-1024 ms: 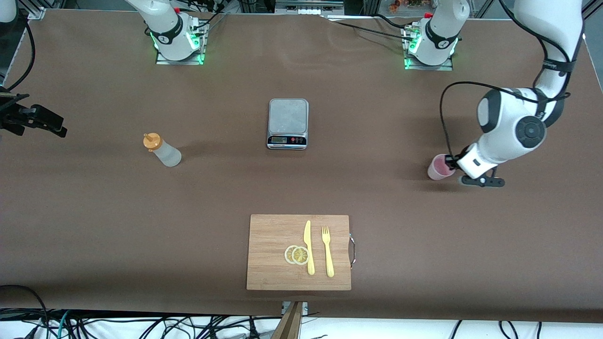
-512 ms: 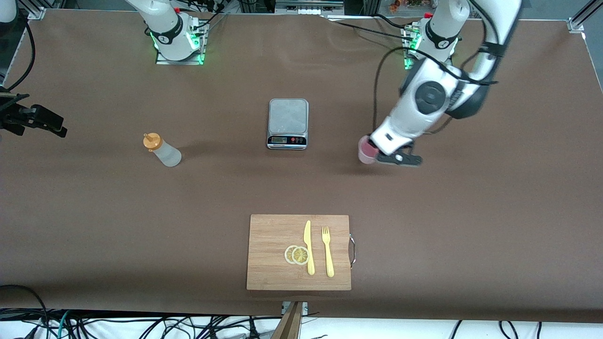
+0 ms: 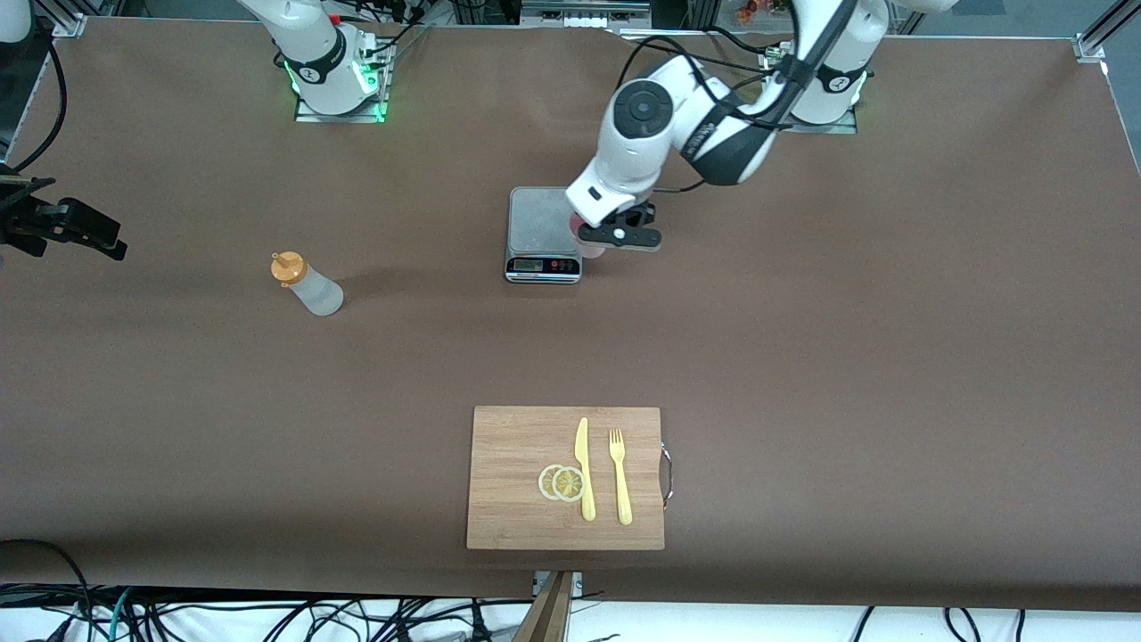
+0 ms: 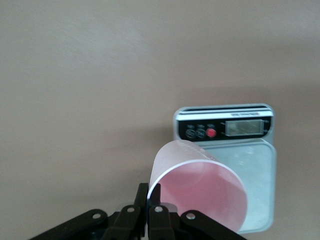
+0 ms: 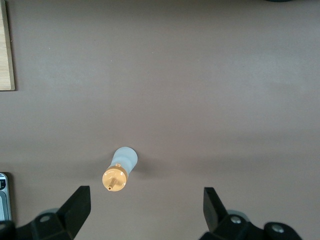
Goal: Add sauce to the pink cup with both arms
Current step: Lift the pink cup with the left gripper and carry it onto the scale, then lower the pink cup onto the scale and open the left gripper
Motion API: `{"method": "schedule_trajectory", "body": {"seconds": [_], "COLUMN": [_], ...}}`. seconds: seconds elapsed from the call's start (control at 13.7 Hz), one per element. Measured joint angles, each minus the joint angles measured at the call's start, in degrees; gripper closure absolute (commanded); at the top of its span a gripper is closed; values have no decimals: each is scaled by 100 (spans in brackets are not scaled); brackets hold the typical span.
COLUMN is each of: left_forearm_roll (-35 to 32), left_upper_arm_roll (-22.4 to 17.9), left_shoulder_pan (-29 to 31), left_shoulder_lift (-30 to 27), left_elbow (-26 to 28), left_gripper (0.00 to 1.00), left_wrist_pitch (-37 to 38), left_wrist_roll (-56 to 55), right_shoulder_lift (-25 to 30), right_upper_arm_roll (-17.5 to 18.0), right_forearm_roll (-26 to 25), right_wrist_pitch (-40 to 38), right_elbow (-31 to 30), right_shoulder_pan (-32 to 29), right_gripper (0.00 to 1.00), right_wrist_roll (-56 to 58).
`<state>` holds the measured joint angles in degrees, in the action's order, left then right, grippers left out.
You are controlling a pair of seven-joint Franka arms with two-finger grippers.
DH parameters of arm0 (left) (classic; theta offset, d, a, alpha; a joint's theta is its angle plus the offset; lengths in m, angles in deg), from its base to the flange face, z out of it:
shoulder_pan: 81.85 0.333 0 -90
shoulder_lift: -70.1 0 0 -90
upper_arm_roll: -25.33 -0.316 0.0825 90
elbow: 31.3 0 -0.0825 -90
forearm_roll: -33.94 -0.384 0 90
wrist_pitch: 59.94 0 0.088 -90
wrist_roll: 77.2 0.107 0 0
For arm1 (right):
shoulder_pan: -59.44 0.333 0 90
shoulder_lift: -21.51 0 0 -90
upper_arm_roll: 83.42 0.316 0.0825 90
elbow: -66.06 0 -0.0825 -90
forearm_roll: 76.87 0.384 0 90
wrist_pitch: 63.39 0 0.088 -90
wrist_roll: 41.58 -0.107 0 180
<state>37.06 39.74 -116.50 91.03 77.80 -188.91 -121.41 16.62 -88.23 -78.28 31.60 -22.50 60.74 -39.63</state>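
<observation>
A brown tabletop (image 3: 802, 374) carries a small kitchen scale (image 3: 545, 234) near the middle, toward the edge where the robot bases stand. Its steel platform is square, and its dark display strip with a red button (image 4: 211, 133) faces the front camera. A wooden cutting board (image 3: 565, 477) lies at the middle of the edge nearest the front camera, a metal handle (image 3: 667, 474) on its side toward the left arm's end. On the board lie two overlapping lemon slices (image 3: 562, 482), a yellow knife (image 3: 584, 467) just beside them and a yellow fork (image 3: 619, 475) beside the knife, the two parallel.
</observation>
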Motion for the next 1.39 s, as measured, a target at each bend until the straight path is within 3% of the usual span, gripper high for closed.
{"method": "schedule_trajectory", "body": {"seconds": [0.66, 0.73, 0.8, 0.95, 1.39], "left_forearm_roll": [0, 0, 0, 0, 158], "left_upper_arm_roll": [-5, -6, -6, -12, -54], "left_shoulder_pan": [-618, -638, -645, -645, -600], "left_shoulder_lift": [622, 643, 650, 660, 576], "left_elbow": [-227, -239, -252, -264, -550], "left_gripper": [100, 94, 70, 1, 0], "left_wrist_pitch": [-602, -602, -602, -602, -380], "left_wrist_roll": [-584, -592, -594, -598, -596], "right_shoulder_lift": [-1, -1, -1, -6, -242], "right_upper_arm_roll": [0, 0, 0, 0, 16], "right_forearm_roll": [0, 0, 0, 0, 2], "right_wrist_pitch": [0, -1, -1, -1, -2], "right_elbow": [0, 0, 0, -1, -13], "right_shoulder_pan": [1, 1, 1, 1, 13], "right_gripper": [0, 0, 0, 0, 0], "right_wrist_roll": [0, 0, 0, 0, 159]}}
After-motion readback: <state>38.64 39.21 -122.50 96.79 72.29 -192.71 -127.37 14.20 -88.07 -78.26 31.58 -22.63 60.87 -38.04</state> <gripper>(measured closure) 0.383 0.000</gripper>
